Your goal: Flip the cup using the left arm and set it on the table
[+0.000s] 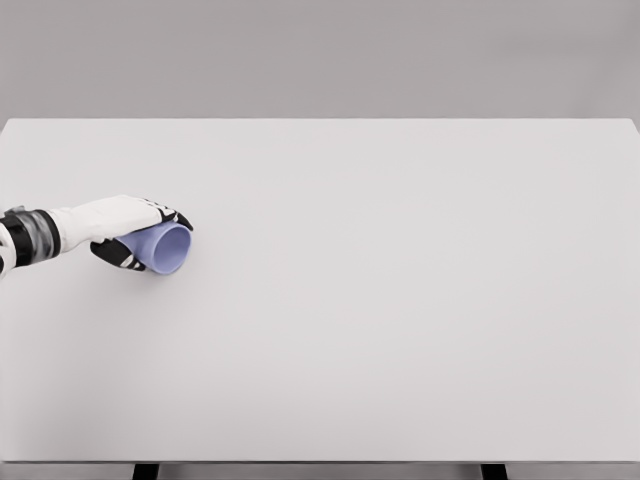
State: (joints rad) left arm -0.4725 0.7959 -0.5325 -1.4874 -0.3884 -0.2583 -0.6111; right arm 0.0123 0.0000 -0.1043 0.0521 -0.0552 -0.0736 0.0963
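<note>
A light purple cup [167,248] is tilted on its side over the left part of the white table [400,300], its open mouth facing right and toward me. My left hand [140,235] comes in from the left edge and is shut on the cup, fingers over its top and thumb under it. Whether the cup touches the table I cannot tell. The right arm is out of sight.
The table's far edge runs across the upper part of the head view, its near edge along the bottom. Two dark table legs [146,471] show below the front edge.
</note>
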